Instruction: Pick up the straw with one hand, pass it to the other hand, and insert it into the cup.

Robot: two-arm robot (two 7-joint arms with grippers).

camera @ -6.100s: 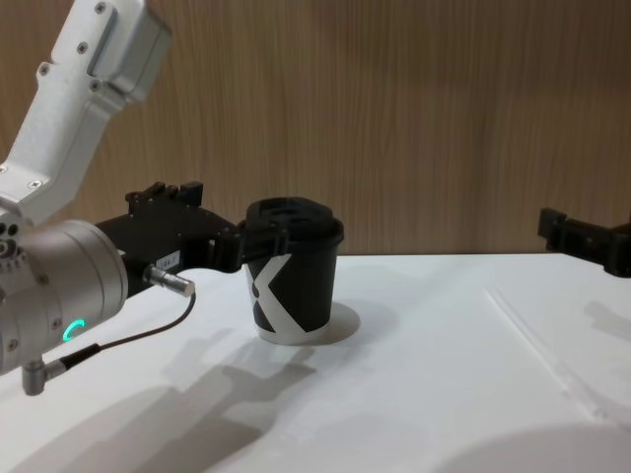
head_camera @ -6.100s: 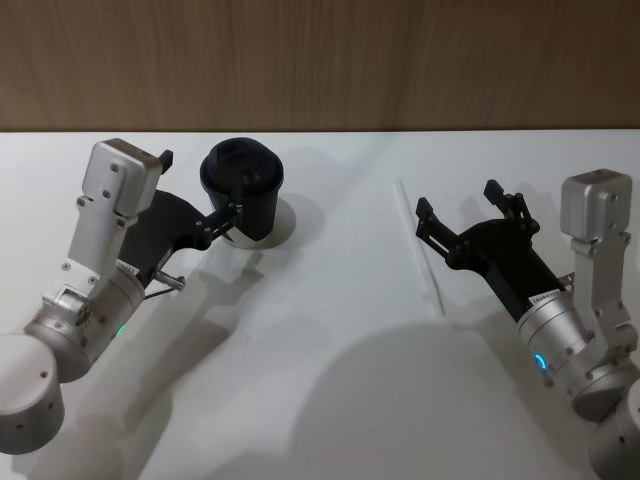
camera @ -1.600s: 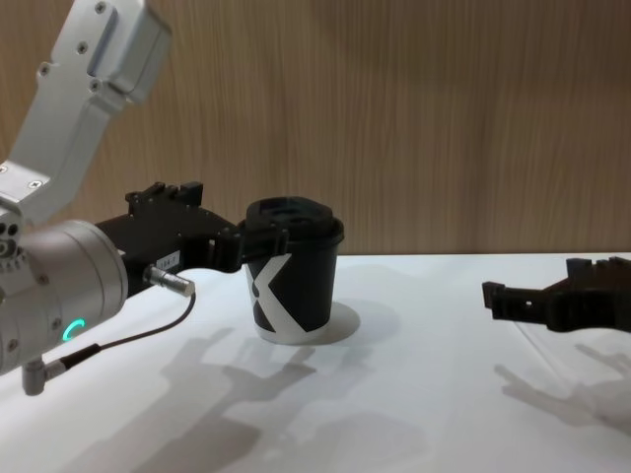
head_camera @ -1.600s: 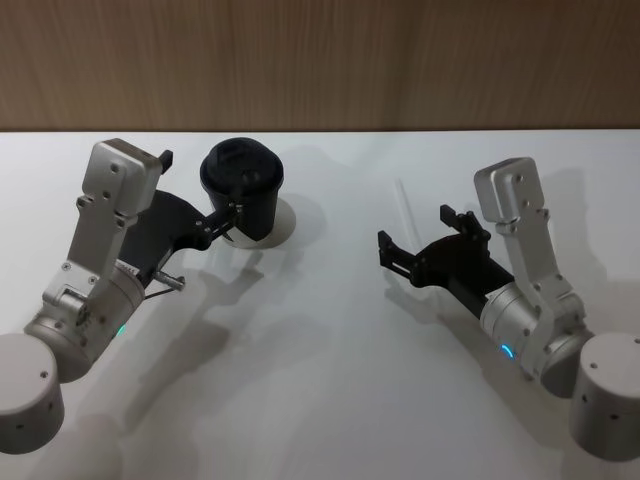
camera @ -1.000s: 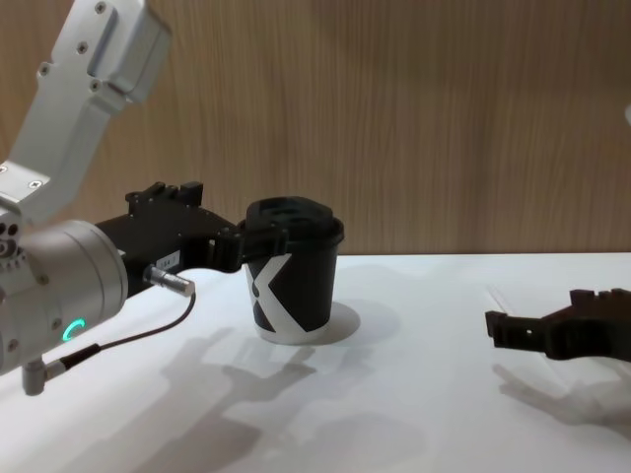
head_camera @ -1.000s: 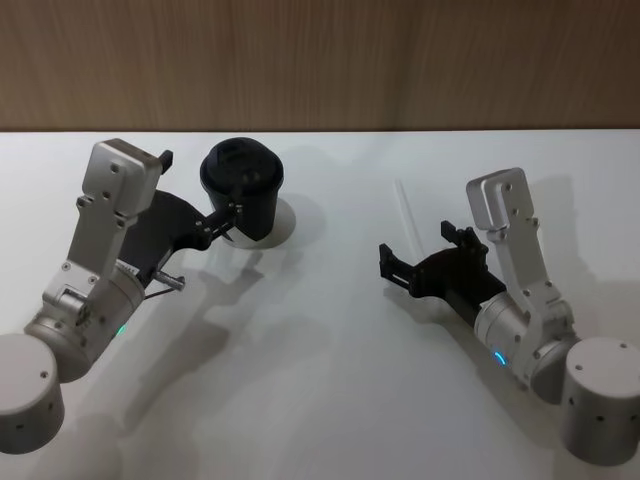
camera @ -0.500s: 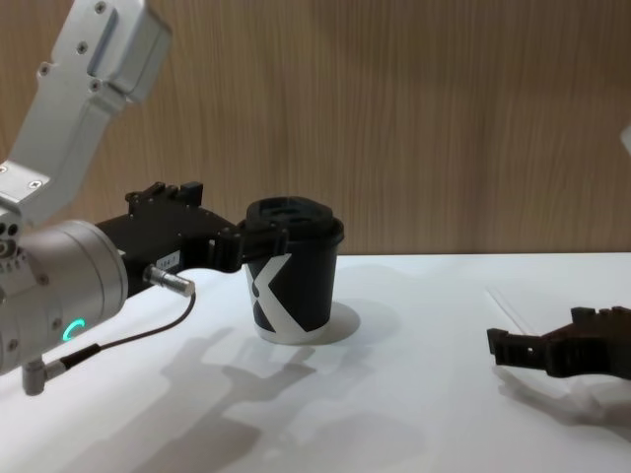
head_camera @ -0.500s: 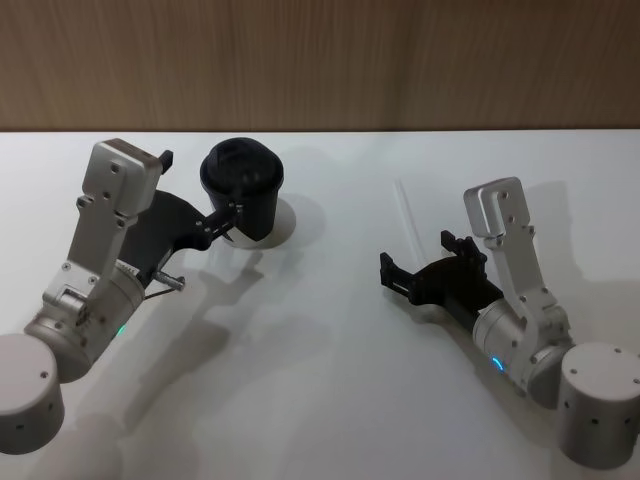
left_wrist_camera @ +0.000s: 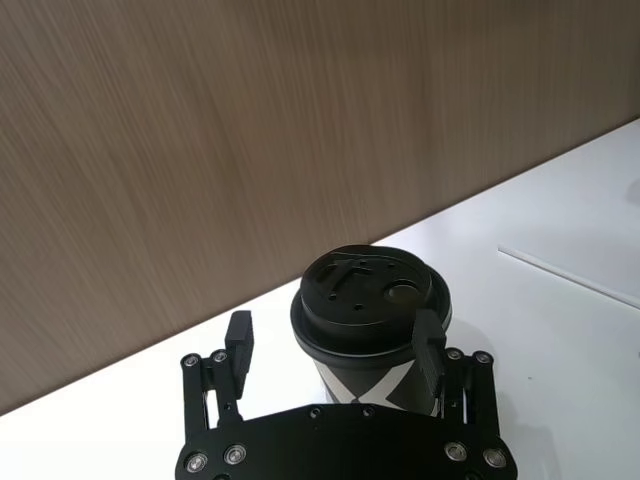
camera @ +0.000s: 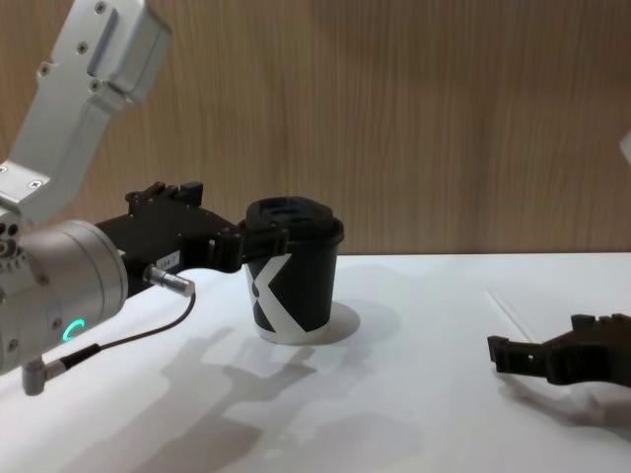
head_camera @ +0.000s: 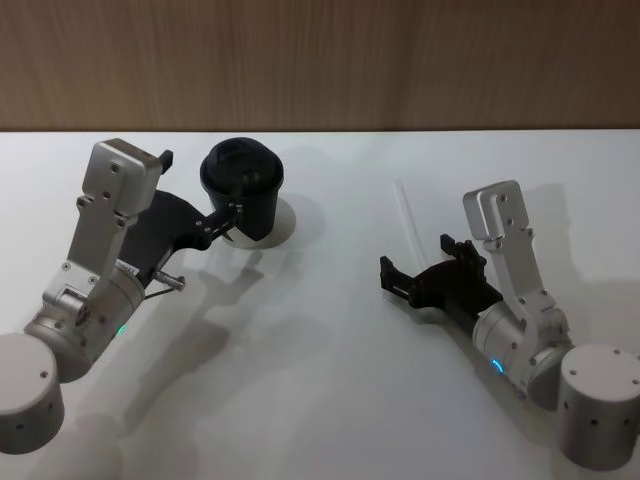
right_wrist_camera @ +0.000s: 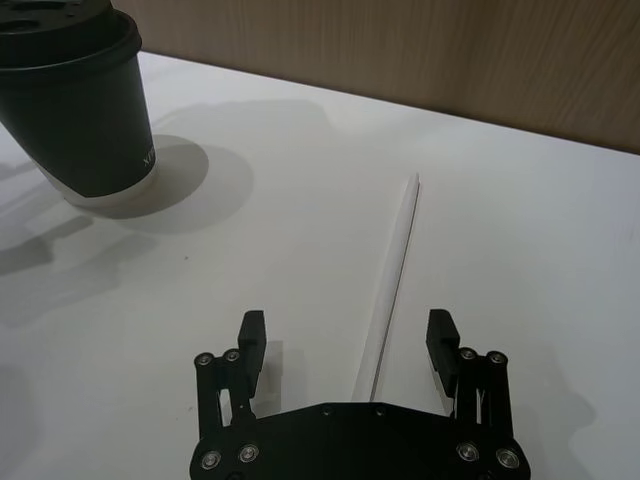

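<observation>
Bench, white, spans the head view; a wood-grain wall runs along its back edge.

Left arm, silver, comes in from the bench's near left corner. It has a green light on the wrist and a thin black cable looping under it. Left gripper reaches toward the back left, jaws released and spread wide at the cup's near side. In the left wrist view one finger overlaps the cup's rim, and the other finger stands clear with a gap. Not clamped on the cup.

Right arm comes in from the near right corner, with a blue light on its wrist. Right gripper is low over the bench right of centre, jaws released and spread, straddling the straw's near part. The straw runs between the fingers, closer to one, and touches neither as far as the right wrist view shows. Cannot tell whether the fingertips touch the bench.

Cup stands upright at back left, near the back edge. It is black with its lid on, and a white X mark faces the chest camera.

Straw lies flat on the bench, right of the cup and well apart from it, pointing toward the back edge. Its near end is hidden under the right gripper.
</observation>
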